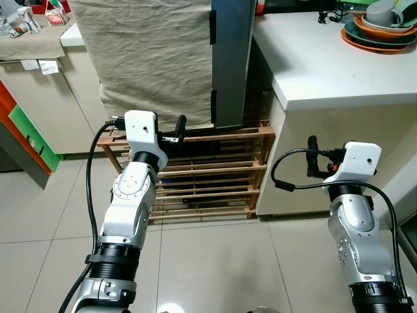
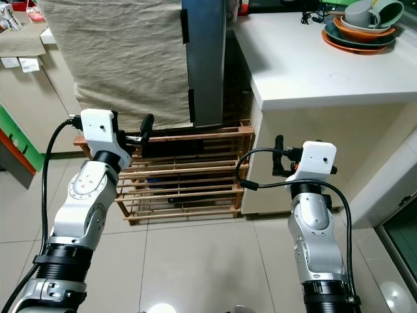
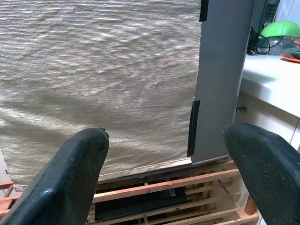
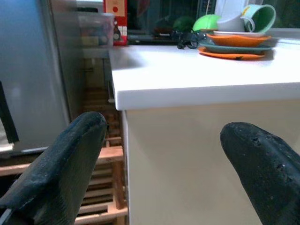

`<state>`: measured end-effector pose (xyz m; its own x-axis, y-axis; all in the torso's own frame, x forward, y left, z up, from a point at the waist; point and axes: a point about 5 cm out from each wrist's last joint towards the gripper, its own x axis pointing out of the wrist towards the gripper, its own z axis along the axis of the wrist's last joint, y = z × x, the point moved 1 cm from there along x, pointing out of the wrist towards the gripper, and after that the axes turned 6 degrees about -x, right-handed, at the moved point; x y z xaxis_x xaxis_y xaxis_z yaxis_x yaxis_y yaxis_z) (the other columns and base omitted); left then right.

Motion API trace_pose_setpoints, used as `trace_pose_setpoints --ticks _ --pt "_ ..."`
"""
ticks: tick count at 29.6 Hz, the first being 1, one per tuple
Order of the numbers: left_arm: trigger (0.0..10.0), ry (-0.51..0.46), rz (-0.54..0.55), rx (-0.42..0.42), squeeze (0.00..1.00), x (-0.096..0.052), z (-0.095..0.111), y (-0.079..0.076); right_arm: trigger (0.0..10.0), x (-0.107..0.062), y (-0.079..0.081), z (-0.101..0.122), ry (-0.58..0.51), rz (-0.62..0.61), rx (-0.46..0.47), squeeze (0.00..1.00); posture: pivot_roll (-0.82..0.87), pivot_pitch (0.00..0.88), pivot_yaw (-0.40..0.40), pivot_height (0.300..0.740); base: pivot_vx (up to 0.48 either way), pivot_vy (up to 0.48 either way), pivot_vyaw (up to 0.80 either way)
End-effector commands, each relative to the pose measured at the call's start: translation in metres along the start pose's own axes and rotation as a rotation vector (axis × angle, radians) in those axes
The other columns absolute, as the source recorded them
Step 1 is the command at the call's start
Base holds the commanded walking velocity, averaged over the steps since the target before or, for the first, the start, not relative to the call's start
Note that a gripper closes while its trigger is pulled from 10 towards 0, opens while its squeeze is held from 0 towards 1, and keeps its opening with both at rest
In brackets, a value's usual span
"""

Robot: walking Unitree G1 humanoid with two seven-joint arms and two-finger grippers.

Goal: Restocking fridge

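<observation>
The fridge (image 1: 231, 59) stands straight ahead on a low wooden slat rack (image 1: 215, 171), its door shut. A beige cloth (image 1: 150, 59) drapes its front, and black tape strips hold the cloth's edge to the grey front. My left gripper (image 1: 177, 132) is raised in front of the cloth, at rack height. It is open, with nothing between its fingers (image 3: 79, 164). My right gripper (image 1: 313, 156) is also raised and points at the front of the white counter (image 4: 197, 79) beside the fridge. It is open and empty. I see no goods to stock in either gripper.
A stack of orange and green dishes with cups (image 1: 381, 29) sits at the back right of the white counter (image 1: 326, 59). A cream cabinet (image 1: 45, 104) with clutter on top stands to the left. Tiled floor (image 1: 208, 261) lies between me and the rack.
</observation>
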<state>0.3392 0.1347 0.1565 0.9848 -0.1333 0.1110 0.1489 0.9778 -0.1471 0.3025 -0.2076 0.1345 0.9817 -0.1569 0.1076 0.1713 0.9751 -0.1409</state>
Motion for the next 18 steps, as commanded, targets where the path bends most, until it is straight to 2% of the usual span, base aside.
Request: trace_pose_setpoints --ticks 1,7,14,18 --pt "10.0 -0.005 -0.015 0.007 0.00 0.0026 0.0044 -0.0006 10.0 0.0002 0.0000 0.0004 -0.007 -0.004 -0.003 0.00 -0.16 0.000 0.068 0.740 0.000 0.000 0.00" --pt "10.0 0.015 -0.011 0.012 0.00 0.0007 -0.0008 0.0003 10.0 0.0009 0.0016 -0.0025 0.001 -0.001 0.008 0.00 -0.15 0.000 0.065 0.740 0.000 0.000 0.00" --pt "10.0 0.001 -0.019 0.005 0.00 0.0019 0.0023 -0.0015 10.0 0.0003 0.0040 -0.0058 0.015 0.017 0.003 0.00 -0.14 0.000 0.049 0.740 0.000 0.000 0.00" --pt "10.0 0.002 -0.001 0.009 0.00 0.0007 0.0017 0.0028 10.0 0.0013 0.0032 -0.0079 0.027 0.025 -0.002 0.00 -0.13 0.000 0.030 0.740 0.000 0.000 0.00"
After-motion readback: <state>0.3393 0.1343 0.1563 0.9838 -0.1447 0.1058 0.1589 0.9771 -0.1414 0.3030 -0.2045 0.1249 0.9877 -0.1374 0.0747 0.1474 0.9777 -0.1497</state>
